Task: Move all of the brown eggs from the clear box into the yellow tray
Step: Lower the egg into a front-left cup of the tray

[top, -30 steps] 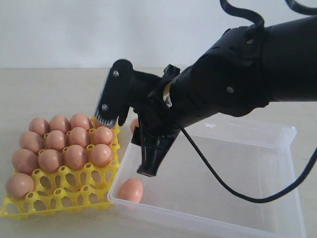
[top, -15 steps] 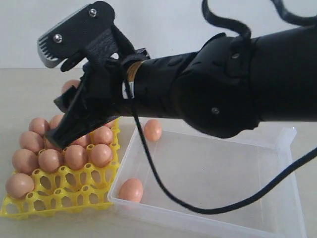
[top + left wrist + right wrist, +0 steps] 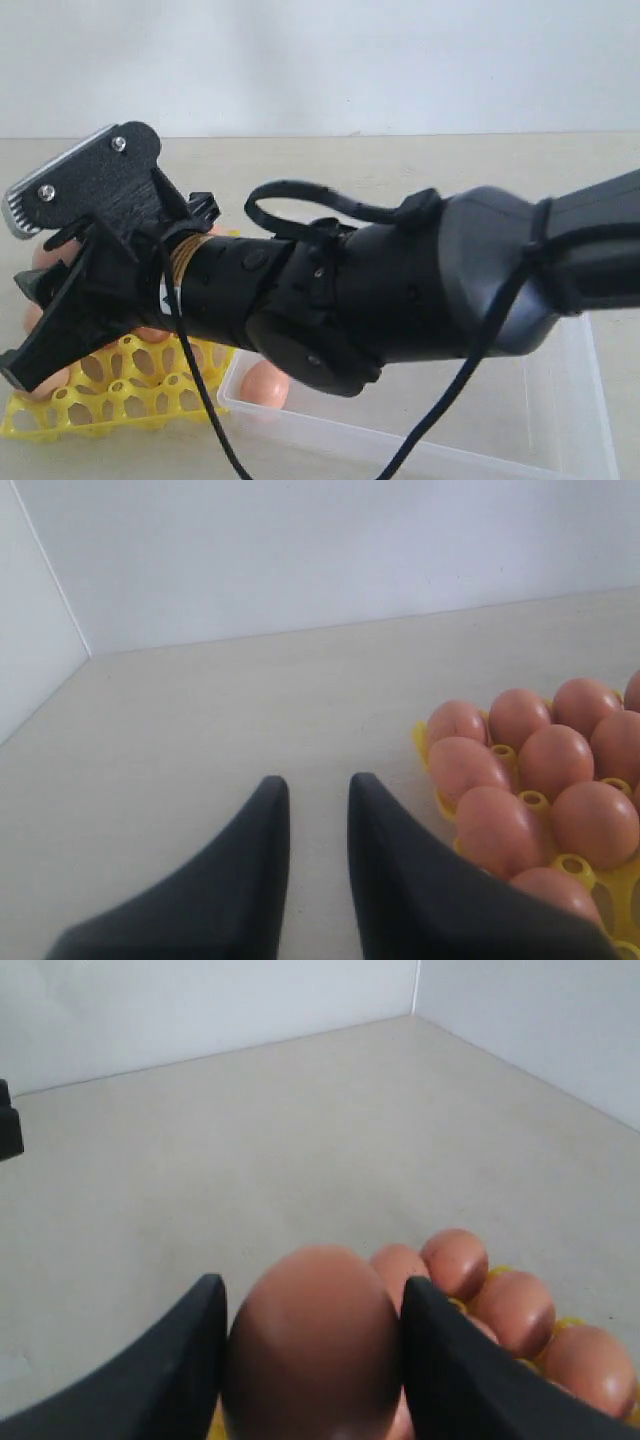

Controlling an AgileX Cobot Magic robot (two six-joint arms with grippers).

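While the right arm [image 3: 400,290] sprawls over the tray [image 3: 100,410], hiding most of its eggs [image 3: 500,1305], and a loose egg [image 3: 265,383] lies in the box [image 3: 580,400] corner beside the tray, the right gripper [image 3: 310,1282] clamps an egg [image 3: 310,1355] above those eggs, long axis along its fingers [image 3: 180,1370]; the left gripper [image 3: 316,780] stands slightly parted, empty.

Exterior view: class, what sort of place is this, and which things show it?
Probably a robot lab bench, not a kitchen: a beige table against plain white walls, a cabled black robot arm, and a yellow tray of brown eggs beside a clear box.
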